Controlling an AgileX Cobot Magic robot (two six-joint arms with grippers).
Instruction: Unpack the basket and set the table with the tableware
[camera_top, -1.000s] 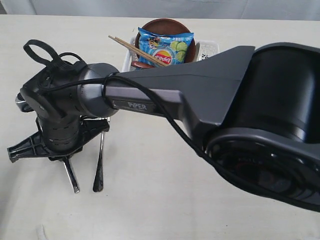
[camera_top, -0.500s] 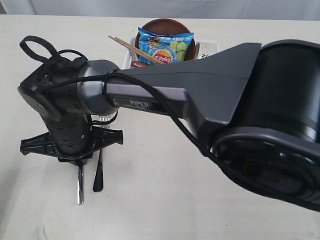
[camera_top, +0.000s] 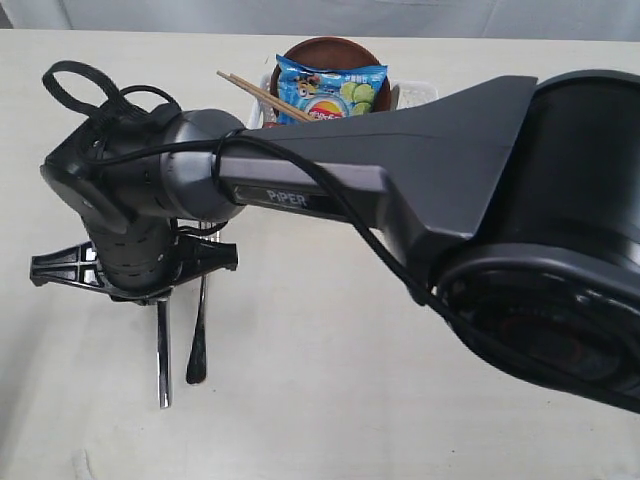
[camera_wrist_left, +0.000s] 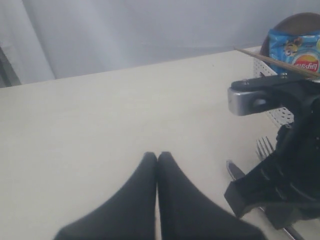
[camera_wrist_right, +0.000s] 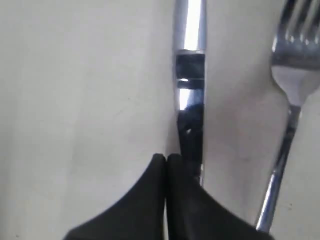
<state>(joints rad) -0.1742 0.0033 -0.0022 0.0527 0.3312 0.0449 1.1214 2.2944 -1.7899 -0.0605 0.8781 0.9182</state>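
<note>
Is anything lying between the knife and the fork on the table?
No. Only a bare strip of table separates the knife from the fork. This shows best in the right wrist view, and the exterior view shows the same gap.

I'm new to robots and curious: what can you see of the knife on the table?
The knife looks like one slim piece of shiny steel, lying flat on the pale table, alongside the fork with a gap between. The right gripper, shut, sits close beside it, not around it.
</note>
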